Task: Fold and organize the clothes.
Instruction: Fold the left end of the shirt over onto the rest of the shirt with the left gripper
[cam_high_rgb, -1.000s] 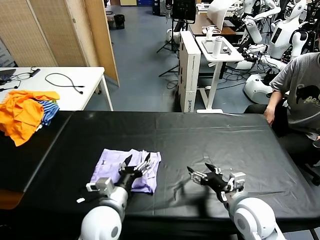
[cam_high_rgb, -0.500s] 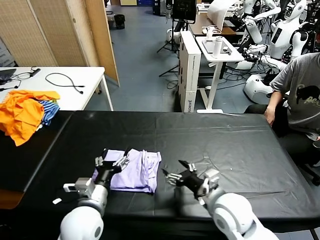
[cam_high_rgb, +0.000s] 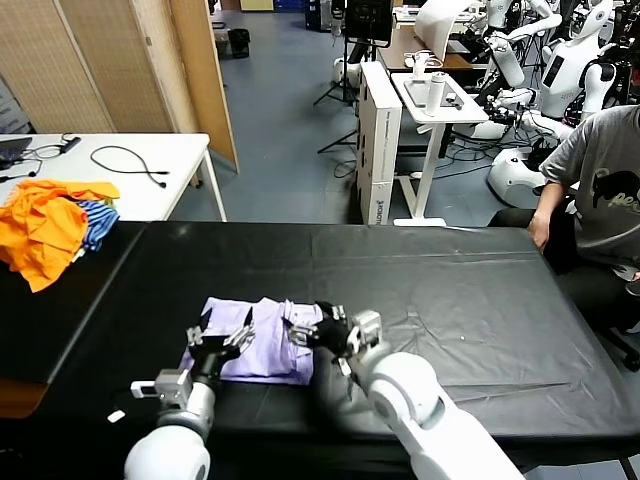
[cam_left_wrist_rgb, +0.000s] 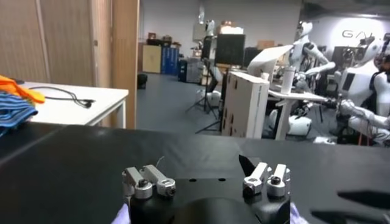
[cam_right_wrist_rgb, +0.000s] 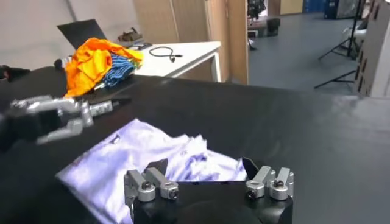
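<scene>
On the black table (cam_high_rgb: 450, 300), near its front edge, lies the lavender T-shirt (cam_high_rgb: 262, 335) — folded, rumpled at its right end. Right arm reaches in across the front, right gripper (cam_high_rgb: 318, 331) over the shirt's right edge, fingers spread wide, holding nothing. Left gripper (cam_high_rgb: 222, 335) over the shirt's left part — fingers wide apart, empty.

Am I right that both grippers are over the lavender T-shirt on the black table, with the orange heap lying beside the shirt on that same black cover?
Not quite. The orange heap lies far off at the table's left end, well apart from the lavender T-shirt, as the head view shows. The rest holds: the left gripper and right gripper are both over the shirt on the black table.
</scene>
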